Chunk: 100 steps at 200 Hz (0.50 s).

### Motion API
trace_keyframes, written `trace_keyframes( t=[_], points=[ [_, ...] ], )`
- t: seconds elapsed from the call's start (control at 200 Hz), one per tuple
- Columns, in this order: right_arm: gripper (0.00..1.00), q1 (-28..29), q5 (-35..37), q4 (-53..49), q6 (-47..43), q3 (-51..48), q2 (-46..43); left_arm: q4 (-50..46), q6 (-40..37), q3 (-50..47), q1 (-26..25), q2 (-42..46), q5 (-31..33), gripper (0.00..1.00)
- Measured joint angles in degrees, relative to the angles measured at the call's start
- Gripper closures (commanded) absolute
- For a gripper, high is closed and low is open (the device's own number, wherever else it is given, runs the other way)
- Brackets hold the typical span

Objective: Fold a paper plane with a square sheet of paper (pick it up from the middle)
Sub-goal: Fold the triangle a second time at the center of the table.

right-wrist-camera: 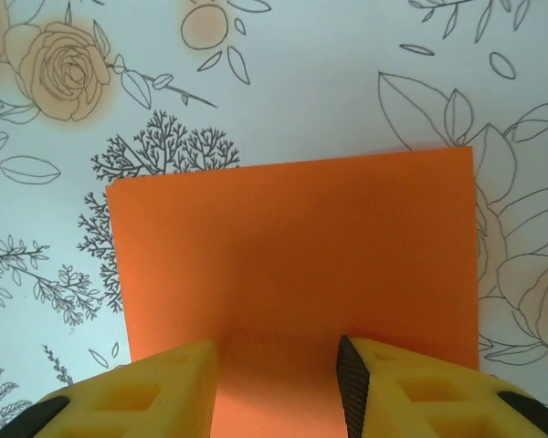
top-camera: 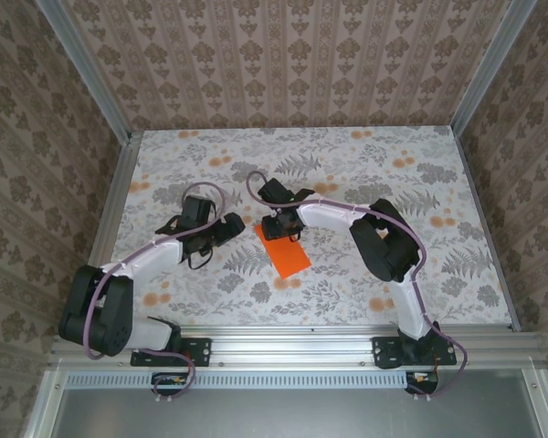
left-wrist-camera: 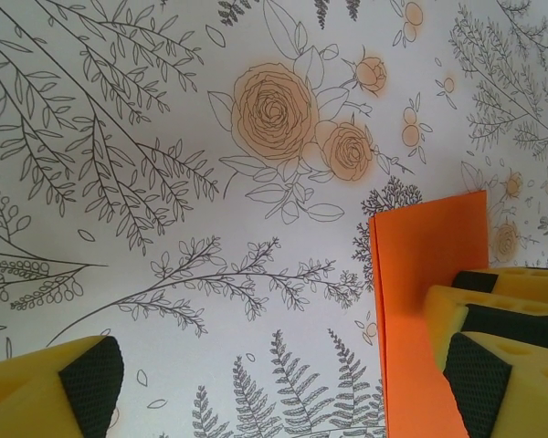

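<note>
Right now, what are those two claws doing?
Left gripper: wide open, empty.
Right gripper: partly open over the thin bright orange paper sheet, gripping nothing.

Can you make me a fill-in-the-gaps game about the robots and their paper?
The paper is bright ____.
____ robot arms stand at the table's near edge.
The left gripper has its jaws wide ____.
The right gripper has its fingertips over the ____.
Missing words: orange, two, open, paper.
</note>
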State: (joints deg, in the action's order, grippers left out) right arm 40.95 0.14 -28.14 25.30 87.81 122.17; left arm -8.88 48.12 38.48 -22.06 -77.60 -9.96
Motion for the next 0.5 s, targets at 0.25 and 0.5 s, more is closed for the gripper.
trace_keyframes(
  t=[0.25,0.5],
  points=[
    [0.57,-0.1,4.6,0.3,15.7,-4.2,-2.7,0.1,-0.4,-2.1,-1.2,0.6,-3.0,0.04],
    [0.54,-0.3,5.4,4.4,29.3,-14.9,-12.2,0.3,0.0,-4.5,-6.9,1.5,-4.7,0.04]
  ],
)
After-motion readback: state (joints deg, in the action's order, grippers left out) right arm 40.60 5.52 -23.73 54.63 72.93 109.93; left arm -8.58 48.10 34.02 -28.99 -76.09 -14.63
